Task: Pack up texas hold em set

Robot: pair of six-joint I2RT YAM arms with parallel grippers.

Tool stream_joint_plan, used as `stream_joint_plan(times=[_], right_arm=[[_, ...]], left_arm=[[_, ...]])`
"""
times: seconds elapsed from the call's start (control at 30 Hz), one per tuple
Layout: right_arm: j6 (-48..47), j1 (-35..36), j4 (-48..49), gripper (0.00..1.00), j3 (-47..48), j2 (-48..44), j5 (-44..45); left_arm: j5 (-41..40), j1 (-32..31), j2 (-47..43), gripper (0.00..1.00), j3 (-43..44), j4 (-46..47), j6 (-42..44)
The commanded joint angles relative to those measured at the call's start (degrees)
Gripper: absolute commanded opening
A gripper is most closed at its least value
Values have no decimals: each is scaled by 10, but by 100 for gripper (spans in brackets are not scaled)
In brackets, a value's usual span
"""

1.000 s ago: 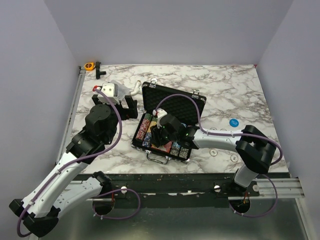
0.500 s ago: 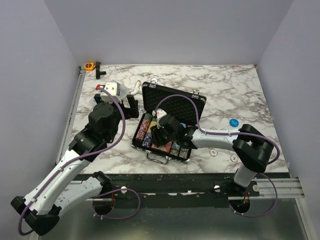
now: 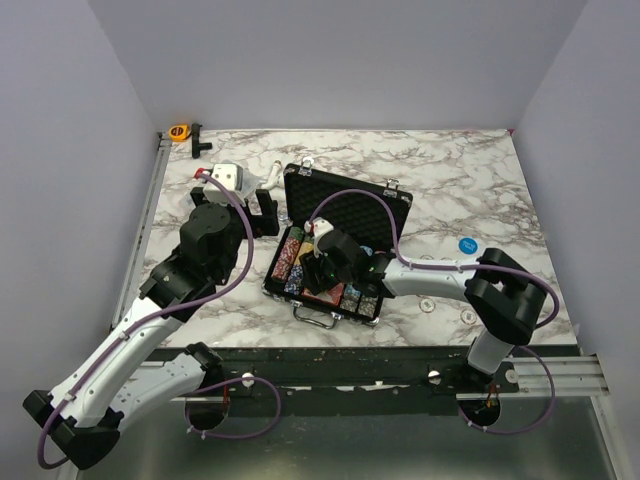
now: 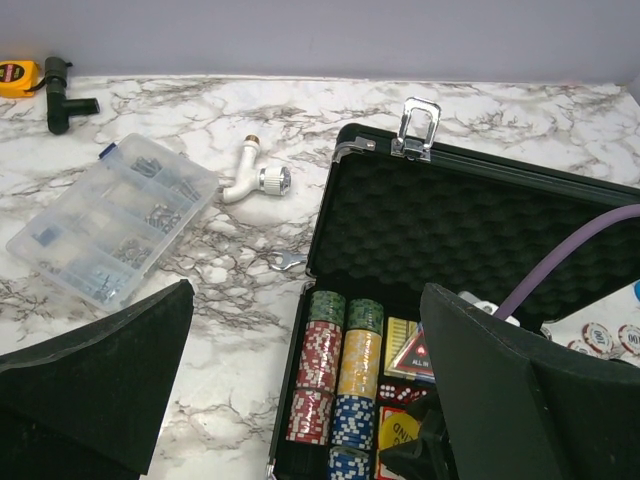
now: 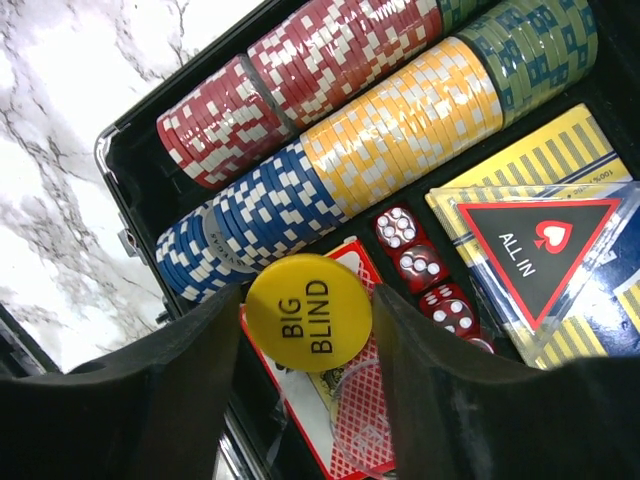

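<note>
Lying open near the middle of the marble table (image 3: 450, 165): black briefcase (image 3: 345, 228), lid upright at the far side, lined with foam. In the tray, rows of poker chips (image 5: 370, 110) in red, yellow, blue and green, beside them red dice (image 5: 415, 262), a red card deck (image 5: 350, 410) and an "ALL IN" triangle (image 5: 535, 245). Low over the deck and the blue chips, right gripper (image 5: 310, 325) opening, with a yellow disc (image 5: 308, 305) marked "BIG BLIND" between both fingers. Just left of the case, left gripper (image 4: 308, 300) with fingers spread wide, nothing between them. Further left a clear plastic box (image 4: 110, 230), near it a white pipe fitting (image 4: 255, 180); at the far left corner an orange tape measure (image 4: 18, 72) and a black T-piece (image 4: 62, 95). Right of the case, apart from it, a blue disc (image 3: 466, 243) flat on the table
</note>
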Motion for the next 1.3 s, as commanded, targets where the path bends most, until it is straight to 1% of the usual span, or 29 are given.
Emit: stream_joint_plan(times=[0.0,0.07,0.1,0.13,0.23,0.3,0.4,0.47,0.5,0.57,0.6,0.67,0.73,0.77,0.83,0.93,0.97,1.03,1.1,1.17,1.2,1.27], right_arm=[[-1,3,-7,62,3,-30,4],[-5,3,-29,83,16,-44,4],[-7,3,-39,92,23,-52,9],[-9,3,-55,95,30,-63,15],[-11,3,-71,95,31,-115,52],[-3,3,-43,95,-6,-171,103],[21,3,24,95,-87,-273,235],[33,2,42,93,-138,-328,322],[40,2,46,94,-161,-348,370],[77,1,36,99,-198,-387,458],[95,-3,26,100,-213,-404,489],[134,-27,-3,100,-243,-432,513],[207,-67,-73,100,-256,-455,525],[246,-93,-102,100,-263,-468,522],[290,-144,-129,100,-282,-499,493],[319,-217,-140,99,-304,-536,448],[327,-251,-144,98,-307,-543,432],[327,-323,-140,98,-304,-533,381],[315,-409,-138,98,-282,-486,293],[297,-499,-138,98,-244,-404,196],[294,-539,-154,99,-221,-351,164],[297,-597,-193,100,-164,-257,122]], left_arm=[[17,4,9,95,10,3,0],[19,3,10,95,10,3,0],[19,3,9,95,10,3,0],[20,4,9,95,10,3,0],[21,6,9,95,10,3,-2],[23,7,8,95,10,3,-3],[24,8,7,95,10,3,-4],[27,8,5,95,9,4,-5],[28,9,5,95,9,4,-6],[31,9,5,95,9,4,-8],[32,9,5,95,9,4,-9],[36,9,5,95,9,4,-10],[36,9,6,95,9,3,-11],[36,10,7,95,9,2,-11],[39,9,6,95,10,2,-12],[43,9,6,95,10,1,-14],[44,9,6,95,11,0,-15],[46,9,4,95,12,-1,-16],[49,10,2,95,11,-1,-17],[51,9,0,95,12,-1,-18],[52,9,-2,95,12,-2,-18],[52,10,-4,95,12,-3,-20]])
